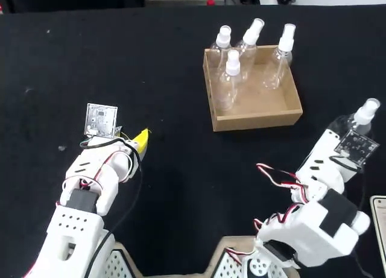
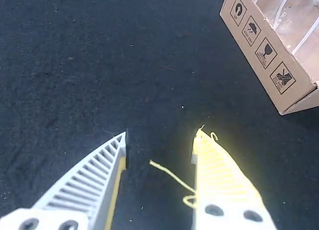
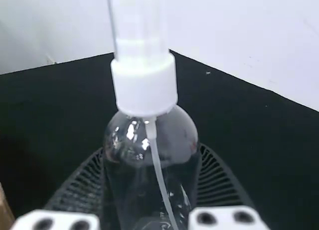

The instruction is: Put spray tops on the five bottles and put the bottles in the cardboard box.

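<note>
The cardboard box (image 1: 256,118) sits right of the table's middle, and several clear bottles with white spray tops (image 1: 230,73) stand in it. A corner of the box (image 2: 269,55) also appears in the left wrist view. At the table's right edge my right gripper (image 1: 354,128) is shut on another clear bottle (image 3: 149,155). This one stands upright, its white spray top (image 1: 367,111) fitted, and it sits apart from the box. Over bare black cloth at the lower left, my left gripper (image 2: 160,140) is open and holds nothing.
Black cloth (image 1: 151,67) covers the table. A pale flat object (image 1: 380,210) lies at the right edge beside the right arm. Behind the held bottle the table's edge meets a white wall (image 3: 249,35).
</note>
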Robot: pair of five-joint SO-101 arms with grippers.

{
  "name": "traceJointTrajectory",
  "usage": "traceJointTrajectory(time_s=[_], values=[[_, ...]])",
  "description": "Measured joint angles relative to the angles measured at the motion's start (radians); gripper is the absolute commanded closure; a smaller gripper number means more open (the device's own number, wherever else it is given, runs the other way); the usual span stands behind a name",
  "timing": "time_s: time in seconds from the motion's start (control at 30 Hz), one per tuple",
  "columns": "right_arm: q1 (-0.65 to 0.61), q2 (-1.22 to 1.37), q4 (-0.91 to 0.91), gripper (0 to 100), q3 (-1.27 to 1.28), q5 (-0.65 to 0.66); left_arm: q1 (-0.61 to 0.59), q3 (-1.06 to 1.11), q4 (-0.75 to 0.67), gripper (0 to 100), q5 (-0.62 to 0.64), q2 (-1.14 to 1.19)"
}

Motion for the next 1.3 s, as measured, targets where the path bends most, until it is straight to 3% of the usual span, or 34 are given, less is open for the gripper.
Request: traceJointTrajectory(time_s=[0.2, 0.3, 0.5, 0.67, 0.73, 0.97, 1.3], values=[[0.0, -0.052, -0.023, 93.1, 0.0, 0.0, 0.0, 0.0, 0.0, 79, 0.0, 0.0], [-0.002, -0.155, 0.061, 93.1, 0.0, 0.0, 0.0, 0.0, 0.0, 79, 0.0, 0.0], [-0.112, -0.431, 0.522, 93.1, -0.11, -0.018, 0.0, 0.0, 0.0, 79, 0.0, 0.0], [-0.236, -0.64, 1.002, 93.1, -0.267, -0.166, 0.0, 0.0, 0.0, 79, 0.0, 0.0], [-0.293, -0.678, 1.086, 93.1, -0.279, -0.212, 0.0, 0.0, 0.0, 79, 0.0, 0.0], [-0.483, -0.687, 0.974, 93.0, -0.239, -0.232, 0.0, 0.0, 0.0, 79, 0.0, 0.0], [-0.574, -0.548, 0.73, 92.8, -0.215, -0.235, 0.0, 0.0, 0.0, 79, 0.0, 0.0]])
